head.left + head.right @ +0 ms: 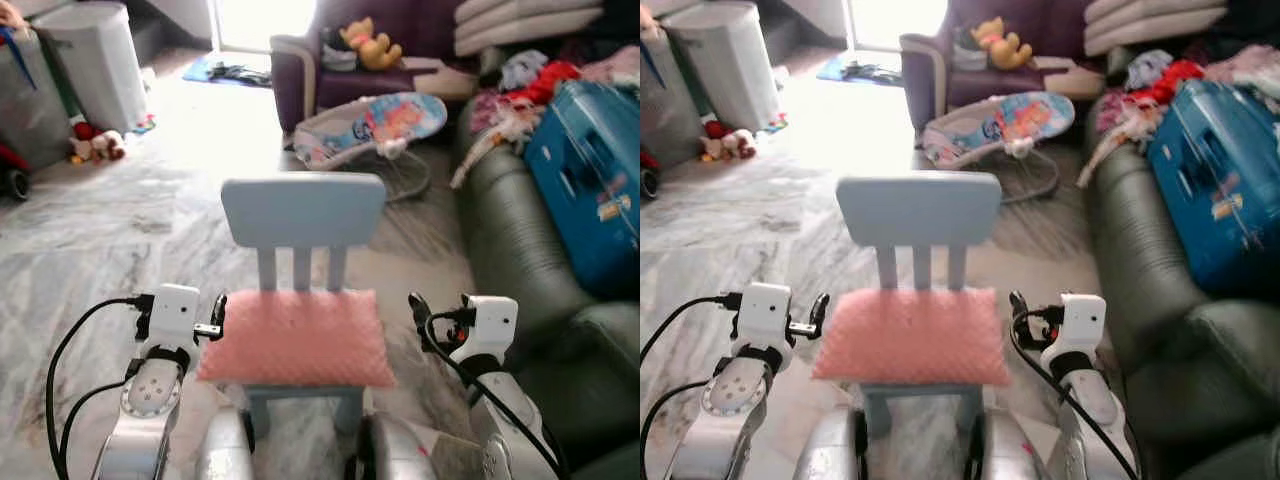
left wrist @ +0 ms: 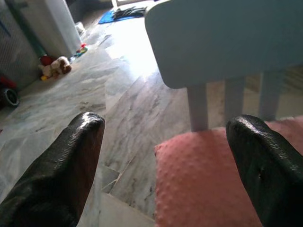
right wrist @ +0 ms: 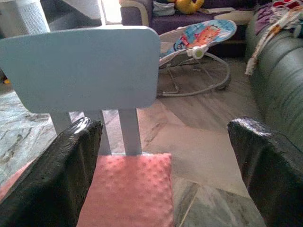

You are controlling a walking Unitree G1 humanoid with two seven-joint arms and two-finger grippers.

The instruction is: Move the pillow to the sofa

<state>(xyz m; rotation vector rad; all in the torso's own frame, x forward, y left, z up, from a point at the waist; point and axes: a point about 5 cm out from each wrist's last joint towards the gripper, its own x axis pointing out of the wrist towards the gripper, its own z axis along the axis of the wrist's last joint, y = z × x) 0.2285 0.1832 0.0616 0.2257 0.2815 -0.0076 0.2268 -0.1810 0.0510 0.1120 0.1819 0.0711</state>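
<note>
Silver arms, white wrist blocks, looping black cables, black-fingered left end effector (image 1: 219, 310)

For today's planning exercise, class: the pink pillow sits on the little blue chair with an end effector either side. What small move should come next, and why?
Probably bring both end effectors inward to press the pillow's sides. The pink pillow lies flat on the blue chair, the left end effector and right end effector flank it, both open, apparently not yet gripping. The grey sofa lies to the robot's right.
</note>
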